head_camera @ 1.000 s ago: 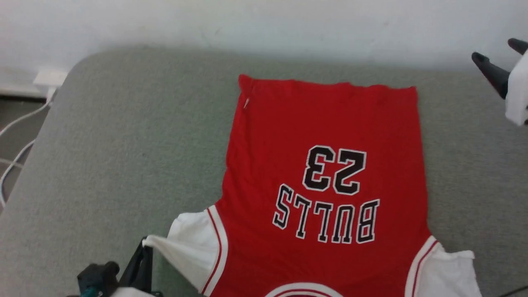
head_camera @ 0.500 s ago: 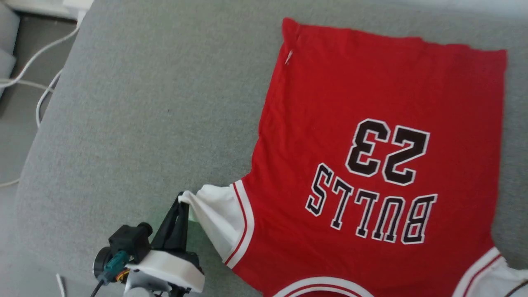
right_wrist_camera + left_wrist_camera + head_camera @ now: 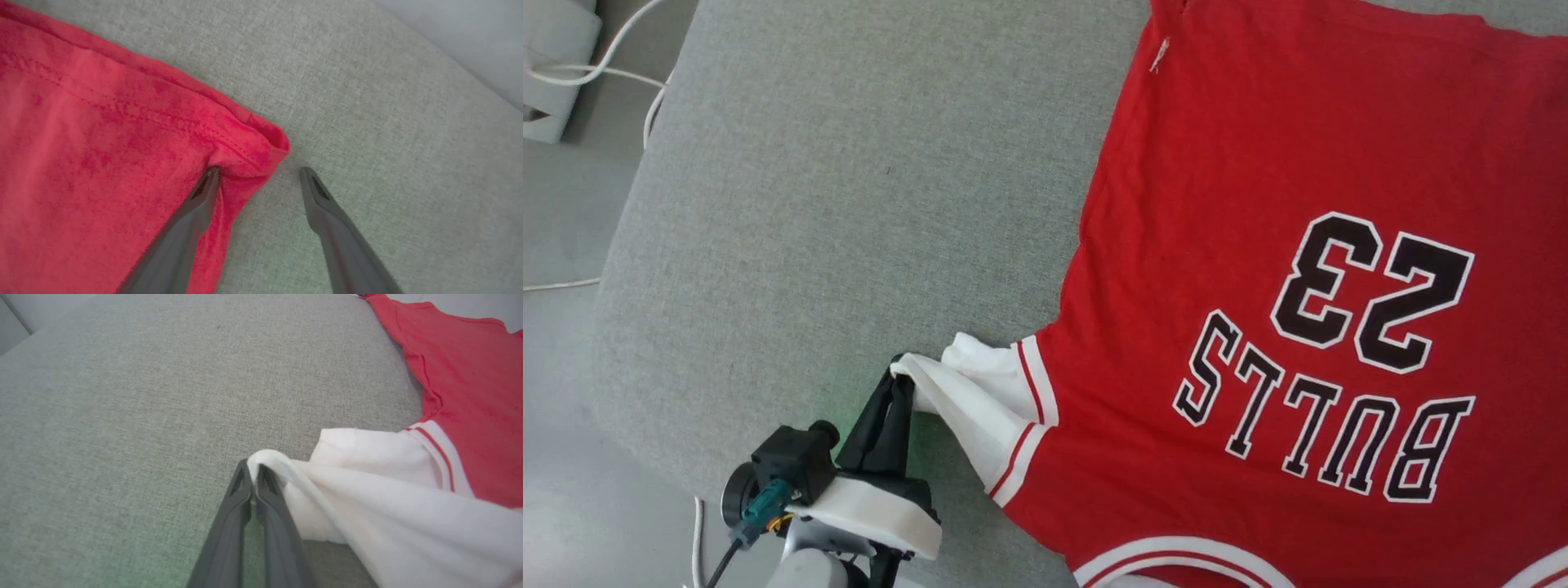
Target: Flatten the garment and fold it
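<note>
Both busy: left gripper (image 3: 900,382) clamps garment (image 3: 1217,204) sleeve; right gripper (image 3: 259,171) spread astride hem; cables (image 3: 560,286) aside.

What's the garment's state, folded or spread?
Spread, not folded: garment lies print-up on the grey cushion; left gripper pinches its bunched white sleeve.

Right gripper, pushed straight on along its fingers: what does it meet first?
Likely the red hem corner of the garment, lying just ahead between the open fingers of the right gripper; past it, grey cushion.
</note>
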Controlling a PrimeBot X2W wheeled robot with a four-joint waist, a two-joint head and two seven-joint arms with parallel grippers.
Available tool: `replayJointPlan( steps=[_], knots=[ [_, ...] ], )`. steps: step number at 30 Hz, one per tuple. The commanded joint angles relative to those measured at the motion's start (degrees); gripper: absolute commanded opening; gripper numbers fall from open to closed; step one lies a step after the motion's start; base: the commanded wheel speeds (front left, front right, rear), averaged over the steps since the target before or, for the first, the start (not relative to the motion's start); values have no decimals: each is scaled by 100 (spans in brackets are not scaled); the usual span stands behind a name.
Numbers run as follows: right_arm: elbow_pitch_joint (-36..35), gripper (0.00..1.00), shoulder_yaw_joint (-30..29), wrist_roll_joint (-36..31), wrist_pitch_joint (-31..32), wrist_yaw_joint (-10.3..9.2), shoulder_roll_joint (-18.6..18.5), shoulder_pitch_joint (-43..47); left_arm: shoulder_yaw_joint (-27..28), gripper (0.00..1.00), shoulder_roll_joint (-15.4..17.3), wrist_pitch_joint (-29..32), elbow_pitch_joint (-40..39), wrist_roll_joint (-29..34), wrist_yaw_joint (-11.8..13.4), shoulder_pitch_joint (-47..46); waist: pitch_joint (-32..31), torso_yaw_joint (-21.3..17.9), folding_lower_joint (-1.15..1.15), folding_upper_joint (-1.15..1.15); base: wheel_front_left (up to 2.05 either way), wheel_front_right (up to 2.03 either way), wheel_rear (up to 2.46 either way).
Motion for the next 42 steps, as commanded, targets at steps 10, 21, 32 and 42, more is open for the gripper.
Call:
replayJointPlan(
  steps=[10,21,32,42],
  knots=[
    [31,0,533,229,-383,3,90,337,329,0,-51,-15,261,171,-68,165,-571,-228,1,0,0,0,0],
    [-721,0,1043,1356,-1293,3,-159,683,585,0,196,-4,396,183,7,854,-1885,-815,1,0,0,0,0],
    [-2713,0,1827,2334,-1338,3,-1941,2212,790,0,375,86,245,38,176,1502,-2424,-1454,1,0,0,0,0],
    [-3683,0,1899,2986,-1691,3,-3044,4449,819,0,428,101,226,-45,217,1680,-2508,-1838,1,0,0,0,0]
  ],
)
